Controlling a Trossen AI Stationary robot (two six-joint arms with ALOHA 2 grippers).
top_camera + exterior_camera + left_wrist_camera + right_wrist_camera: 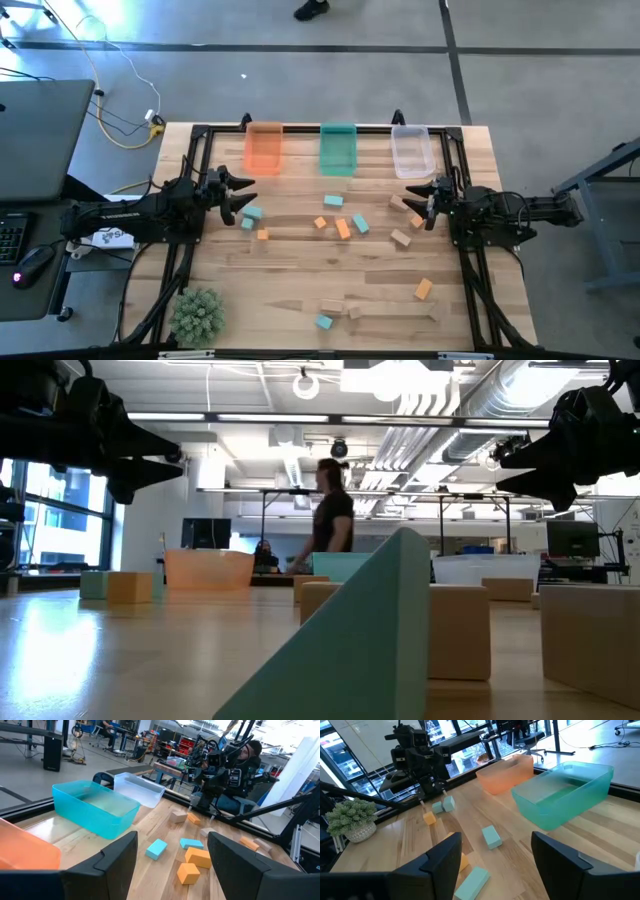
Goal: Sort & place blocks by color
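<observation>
Filling the low view's foreground as a blur: a large teal wedge-shaped block (370, 635), its base running off the bottom edge. Being cropped behind it, a pale wooden cube (458, 630). Getting cut by the right edge, another plain wooden block (595, 640). Showing only in part, below the right wrist's claw fingers: a flat teal bar (471, 882).

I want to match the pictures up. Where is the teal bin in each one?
High view: teal bin, far edge, middle of three.
Low view: a teal bin edge shows behind the blocks, partly hidden.
Left wrist view: teal bin, beside the clear bin.
Right wrist view: teal bin.
Shared landmark: orange bin next to it.
</observation>
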